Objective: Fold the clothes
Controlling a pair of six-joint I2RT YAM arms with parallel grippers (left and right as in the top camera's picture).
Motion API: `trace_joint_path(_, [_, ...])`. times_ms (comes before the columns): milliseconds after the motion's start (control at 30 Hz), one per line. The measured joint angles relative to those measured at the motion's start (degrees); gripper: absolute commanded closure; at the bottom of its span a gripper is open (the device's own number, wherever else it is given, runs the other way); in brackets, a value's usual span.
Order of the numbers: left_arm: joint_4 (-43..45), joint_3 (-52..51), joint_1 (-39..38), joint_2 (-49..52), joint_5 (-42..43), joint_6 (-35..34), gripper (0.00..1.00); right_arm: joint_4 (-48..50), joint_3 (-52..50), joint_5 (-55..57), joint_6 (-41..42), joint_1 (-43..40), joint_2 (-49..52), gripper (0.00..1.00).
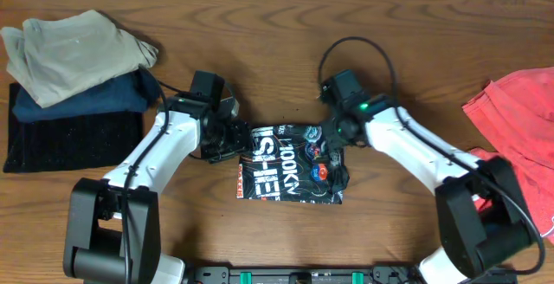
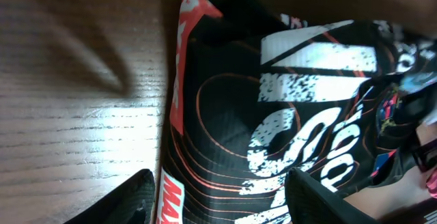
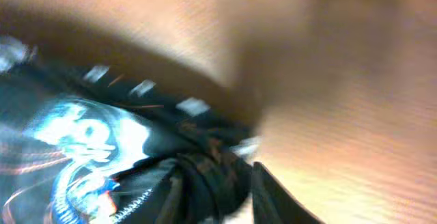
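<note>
The black jersey (image 1: pixel 290 167) with white lettering and thin orange lines lies folded into a small rectangle at the table's middle. My left gripper (image 1: pixel 232 138) is at its left edge. In the left wrist view the fingers (image 2: pixel 218 203) are partly open, straddling the jersey's (image 2: pixel 273 115) red-trimmed edge. My right gripper (image 1: pixel 333 141) is at the jersey's upper right corner. The right wrist view is blurred; bunched black cloth (image 3: pixel 102 142) sits between the two opening fingers (image 3: pixel 225 183). A coral-red garment (image 1: pixel 515 111) lies at the far right.
A stack of folded clothes sits at the far left: a beige piece (image 1: pixel 69 46) on a navy one (image 1: pixel 86 93), with a black piece (image 1: pixel 69 137) below. The wooden table (image 1: pixel 260 24) shows behind the jersey.
</note>
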Motion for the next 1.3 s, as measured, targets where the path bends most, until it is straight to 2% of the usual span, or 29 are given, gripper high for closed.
trace_joint_path(133, [0.13, -0.09, 0.0, 0.0, 0.0, 0.02, 0.37, -1.14, 0.44, 1.55, 3.39, -3.02, -0.83, 0.58])
trace_joint_path(233, [0.15, -0.11, 0.0, 0.0, -0.02, 0.0, 0.37, -7.08, 0.52, 0.59, 5.86, -3.82, -0.94, 0.55])
trace_joint_path(400, [0.31, -0.11, 0.0, 0.0, -0.11, 0.0, 0.37, -16.74, 0.57, -7.45, 6.32, -3.98, -1.05, 0.56])
trace_joint_path(533, [0.74, -0.11, 0.0, 0.0, -0.11, 0.0, 0.37, -20.37, 0.57, -15.1, 4.57, -3.41, -1.07, 0.53])
trace_joint_path(833, [0.85, -0.11, 0.0, 0.0, -0.11, 0.0, 0.37, -18.84, 0.35, -19.47, 3.5, 0.11, -1.07, 0.53])
trace_joint_path(1100, [0.85, -0.11, 0.0, 0.0, -0.11, 0.0, 0.37, -18.86, -1.2, -13.27, 7.87, 0.42, -1.09, 0.53])
trace_joint_path(1300, [0.85, -0.11, 0.0, 0.0, -0.11, 0.02, 0.37, -17.92, -2.43, -11.96, 8.87, 0.59, -1.09, 0.58])
